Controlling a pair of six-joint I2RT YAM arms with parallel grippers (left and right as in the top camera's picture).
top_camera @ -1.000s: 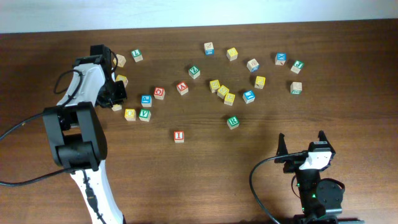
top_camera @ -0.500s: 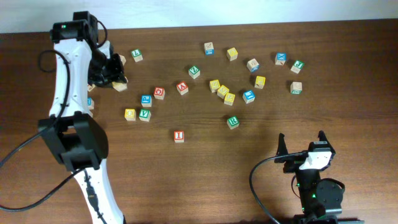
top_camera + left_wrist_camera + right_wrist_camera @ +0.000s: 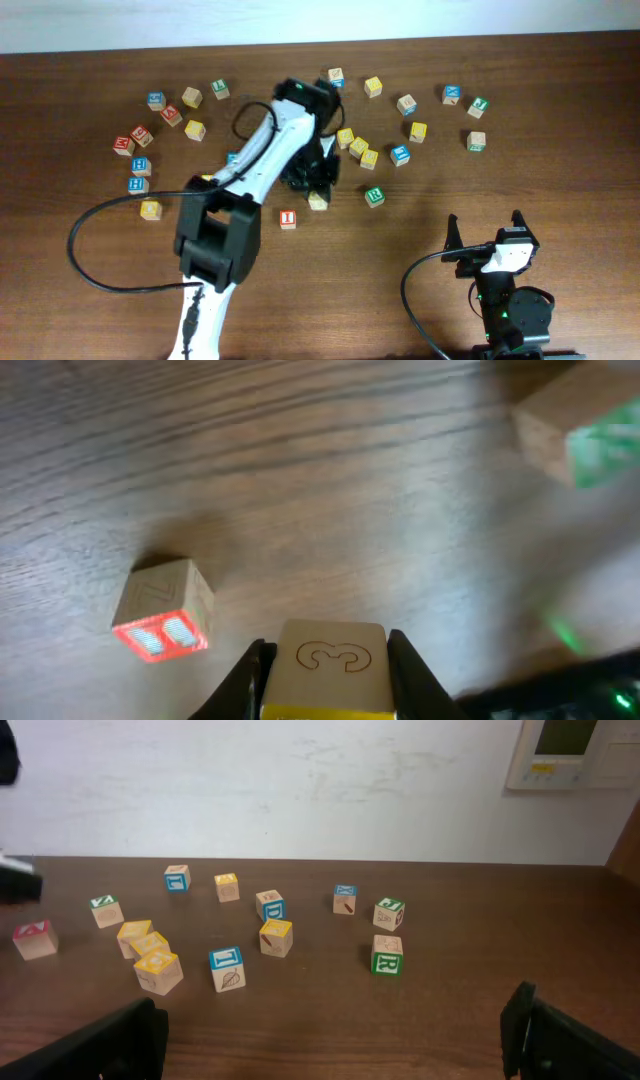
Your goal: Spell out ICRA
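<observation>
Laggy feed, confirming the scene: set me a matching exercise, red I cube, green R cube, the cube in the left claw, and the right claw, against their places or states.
Things:
1. wooden cube with the red I
2. wooden cube with the green R
3. wooden cube with a yellow face
4. right claw

States:
A. open, empty, apart from the cubes
B. clamped in the left claw
C. loose on the table, picture-right of that claw in the overhead view
D. loose, picture-left of that claw in the overhead view

Pairs: 1-D, 2-C, 3-B, 4-A.
</observation>
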